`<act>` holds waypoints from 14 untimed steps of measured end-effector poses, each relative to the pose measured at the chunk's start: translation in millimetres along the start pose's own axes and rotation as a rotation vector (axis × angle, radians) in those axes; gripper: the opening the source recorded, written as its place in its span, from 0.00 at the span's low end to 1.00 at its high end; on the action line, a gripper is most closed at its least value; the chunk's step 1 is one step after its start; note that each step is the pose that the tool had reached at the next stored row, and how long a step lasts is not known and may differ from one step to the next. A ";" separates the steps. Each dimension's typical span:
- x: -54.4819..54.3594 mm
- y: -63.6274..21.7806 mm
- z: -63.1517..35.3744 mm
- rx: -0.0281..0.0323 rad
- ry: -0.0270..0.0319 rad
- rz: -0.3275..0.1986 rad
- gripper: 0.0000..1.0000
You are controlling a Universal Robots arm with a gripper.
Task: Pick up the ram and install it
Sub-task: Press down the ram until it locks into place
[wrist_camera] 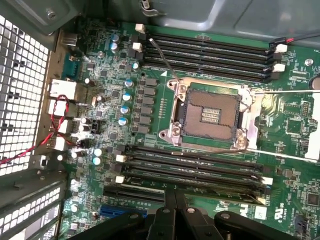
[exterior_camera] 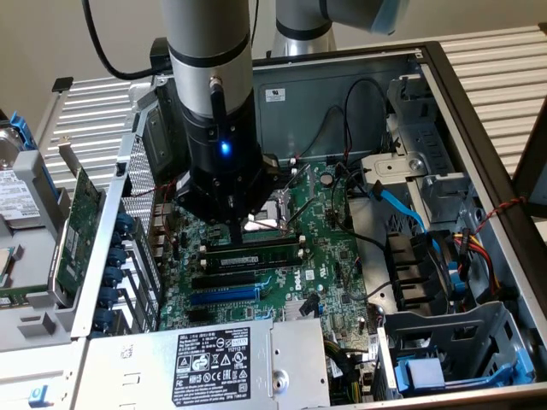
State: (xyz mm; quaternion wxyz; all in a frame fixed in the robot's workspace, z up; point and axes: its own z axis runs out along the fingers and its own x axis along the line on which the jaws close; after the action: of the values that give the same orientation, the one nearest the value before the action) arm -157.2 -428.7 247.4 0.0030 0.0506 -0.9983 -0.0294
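The gripper hangs inside the open computer case, fingers pinched together with nothing between them, just above the memory slots. The ram lies seated in a slot at the gripper's 6 o'clock in the exterior view, below the processor socket.

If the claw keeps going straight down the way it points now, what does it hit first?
Most likely the ram seated in the memory slots directly beneath the shut claw. Depth is unclear; it may already be touching.
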 end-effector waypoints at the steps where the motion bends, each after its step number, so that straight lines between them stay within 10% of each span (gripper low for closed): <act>1: 2.0 0.2 0.7 0.0000 -0.0002 0.002 0.11; 14: 14.7 1.0 13.6 0.0013 -0.0017 0.025 0.11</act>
State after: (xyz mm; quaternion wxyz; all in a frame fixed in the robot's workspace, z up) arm -172.0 -428.4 233.9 0.0024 0.0382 -0.9989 -0.0287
